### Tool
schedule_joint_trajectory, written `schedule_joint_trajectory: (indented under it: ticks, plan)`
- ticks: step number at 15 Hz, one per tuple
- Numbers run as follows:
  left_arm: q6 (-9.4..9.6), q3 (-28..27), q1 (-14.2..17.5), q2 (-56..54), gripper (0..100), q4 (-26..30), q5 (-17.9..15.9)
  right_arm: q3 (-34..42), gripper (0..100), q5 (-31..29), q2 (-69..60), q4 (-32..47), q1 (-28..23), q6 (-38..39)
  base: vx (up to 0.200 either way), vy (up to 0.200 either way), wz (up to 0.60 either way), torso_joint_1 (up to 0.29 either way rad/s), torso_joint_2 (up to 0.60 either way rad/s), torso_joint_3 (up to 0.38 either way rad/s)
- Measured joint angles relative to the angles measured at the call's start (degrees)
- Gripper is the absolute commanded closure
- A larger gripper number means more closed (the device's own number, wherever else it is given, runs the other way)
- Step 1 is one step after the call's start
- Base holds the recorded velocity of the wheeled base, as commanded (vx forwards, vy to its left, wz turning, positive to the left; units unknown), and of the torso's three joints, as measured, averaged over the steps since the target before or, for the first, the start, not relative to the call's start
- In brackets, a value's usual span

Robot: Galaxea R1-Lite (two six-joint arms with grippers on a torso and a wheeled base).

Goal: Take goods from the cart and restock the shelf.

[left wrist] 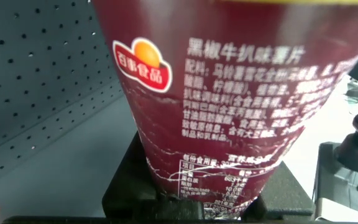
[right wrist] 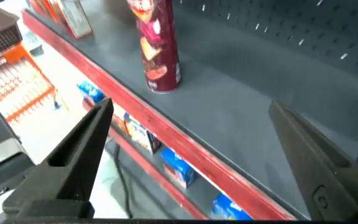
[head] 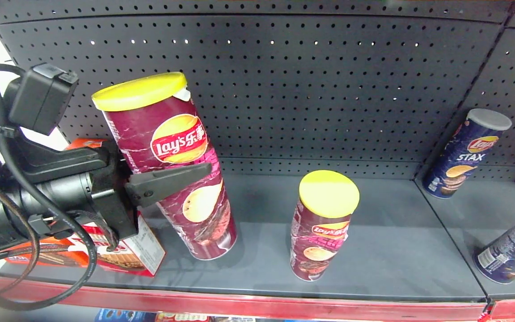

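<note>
pinching a tilted maroon can in the left pincer, with one finger hidden behind it; cannot tell if resting on the shelf or just above. holding the right pincer spread over the shelf front, near a second can standing upright. half hiding an orange box behind the left arm

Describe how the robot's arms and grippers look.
The left arm is black and cylindrical, with a boxy black camera and looping black and brown cables. Its fingers are dark, flat and tapered. The right gripper has two black wedge-shaped fingers.
</note>
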Motion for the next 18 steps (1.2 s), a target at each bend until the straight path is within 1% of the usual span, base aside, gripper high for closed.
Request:
schedule_joint_trajectory:
  ticks: [2,3,4,5,6,8,9,10,11,12,13,14,16,18]
  plan:
    - [-0.18,1.35,-0.55,-0.02,100,-2.0,-0.66,0.17,0,0.0,-2.38,0.79,-0.05,0.06,0.0,0.0,0.0,0.0,0.0,0.0]
    - [-0.66,1.43,-1.23,-0.05,100,-2.0,-0.49,0.17,0,-0.02,-3.0,0.82,-0.07,0.13,0.0,0.0,0.0,0.0,0.0,0.0]
    - [-1.26,0.71,-1.65,0.0,100,-1.32,0.39,0.15,0,0.02,-3.47,0.82,-0.05,0.17,0.0,0.0,0.0,0.0,0.0,0.0]
    - [-1.61,-0.8,-1.79,0.05,100,1.26,1.83,0.11,0,0.11,-3.74,0.82,0.04,0.26,0.0,0.0,0.0,0.0,0.0,0.0]
    - [-1.76,-2.76,-2.1,0.09,100,5.42,3.51,0.11,0,0.13,-3.96,0.82,0.26,0.26,0.0,0.0,0.0,0.0,0.0,0.0]
    - [-1.67,-8.11,-2.91,0.22,100,13.74,4.62,0.17,0,0.52,-4.22,0.79,0.52,0.3,0.0,0.0,0.0,0.0,0.0,0.0]
    - [-0.68,-11.12,-3.19,1.0,100,15.58,4.82,0.15,0,0.66,-4.28,0.74,0.66,0.35,0.0,0.0,0.0,0.0,0.0,0.0]
    - [1.38,-13.12,-3.39,2.32,100,16.62,4.95,-0.02,0,0.69,-4.3,0.71,0.89,0.55,0.0,0.0,0.0,0.0,0.0,0.0]
    - [4.8,-14.6,-3.46,3.97,100,17.47,5.06,-0.22,0,0.74,-4.35,0.63,1.44,1.45,0.0,0.0,0.0,0.0,0.0,0.0]
    - [7.46,-15.6,-3.46,5.73,100,18.01,5.14,-0.38,0,0.77,-4.38,0.44,2.05,2.19,0.0,0.0,0.0,0.0,0.0,0.0]
    - [8.75,-16.6,-3.52,7.52,100,18.33,5.8,-0.66,0,0.74,-4.39,0.33,2.84,2.61,0.0,0.0,0.0,0.0,0.0,0.0]
    - [9.24,-17.86,-3.63,9.37,100,18.55,6.99,-0.99,0,0.77,-4.39,0.27,3.28,2.71,0.0,0.0,0.0,0.0,0.0,0.0]
    - [9.46,-20.57,-3.83,12.57,100,18.51,8.3,-1.15,0,0.72,-4.39,0.4,3.58,2.72,0.0,0.0,0.0,0.0,0.0,0.0]
    - [9.46,-24.52,-3.83,15.68,100,18.55,8.81,-0.99,0,0.66,-4.39,0.62,3.61,2.72,0.0,0.0,0.0,0.0,0.0,0.0]
